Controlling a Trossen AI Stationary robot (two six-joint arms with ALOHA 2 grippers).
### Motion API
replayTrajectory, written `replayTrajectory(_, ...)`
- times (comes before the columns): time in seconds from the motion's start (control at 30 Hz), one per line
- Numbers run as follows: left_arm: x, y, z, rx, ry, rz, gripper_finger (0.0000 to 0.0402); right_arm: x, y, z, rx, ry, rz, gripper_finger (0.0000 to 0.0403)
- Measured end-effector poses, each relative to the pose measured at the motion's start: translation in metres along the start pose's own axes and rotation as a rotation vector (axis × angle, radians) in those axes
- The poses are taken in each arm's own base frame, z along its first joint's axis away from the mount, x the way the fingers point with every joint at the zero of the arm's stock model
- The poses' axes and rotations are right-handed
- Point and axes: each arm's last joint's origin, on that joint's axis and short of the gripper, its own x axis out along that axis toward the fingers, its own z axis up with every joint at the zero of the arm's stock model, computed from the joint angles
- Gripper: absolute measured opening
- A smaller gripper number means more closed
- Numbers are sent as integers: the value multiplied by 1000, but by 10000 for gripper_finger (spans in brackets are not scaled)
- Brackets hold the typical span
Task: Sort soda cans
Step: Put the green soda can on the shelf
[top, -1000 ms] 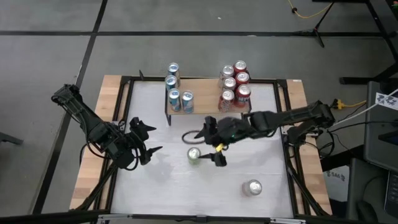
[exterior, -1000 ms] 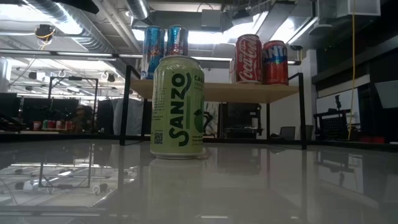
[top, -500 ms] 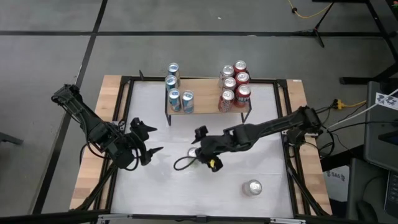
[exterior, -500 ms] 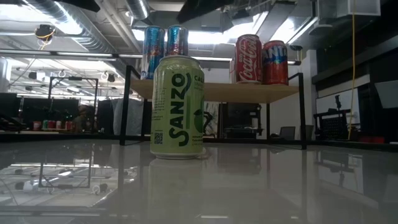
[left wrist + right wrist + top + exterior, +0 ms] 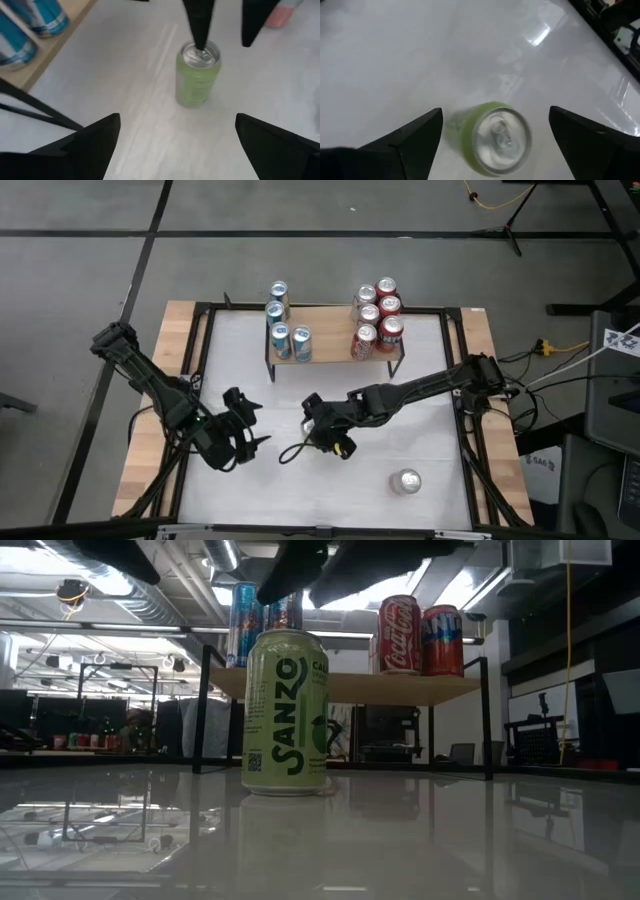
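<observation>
The right claw, fingers spread wide, hovers directly above the upright green can at mid-desk; the left claw, also spread, waits just left of it.

"SANZO" runs up the green can; "Coca-Cola" script shows on a red can on the shelf
</observation>
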Motion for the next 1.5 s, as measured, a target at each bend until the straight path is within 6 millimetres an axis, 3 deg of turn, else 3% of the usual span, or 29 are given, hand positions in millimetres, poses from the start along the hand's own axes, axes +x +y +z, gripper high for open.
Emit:
replayTrajectory(0.33,1,-2,1,-11,-6,-11,386,2,-21,-13,-8,-55,66,353)
replayTrajectory(1.0,2,-3,2,-24,-13,-15,386,40,-13,-27,-159,47,109,353)
replayTrajectory(1.5,2,-2,2,-19,-13,-14,386,43,-11,-31,-133,119,88,353)
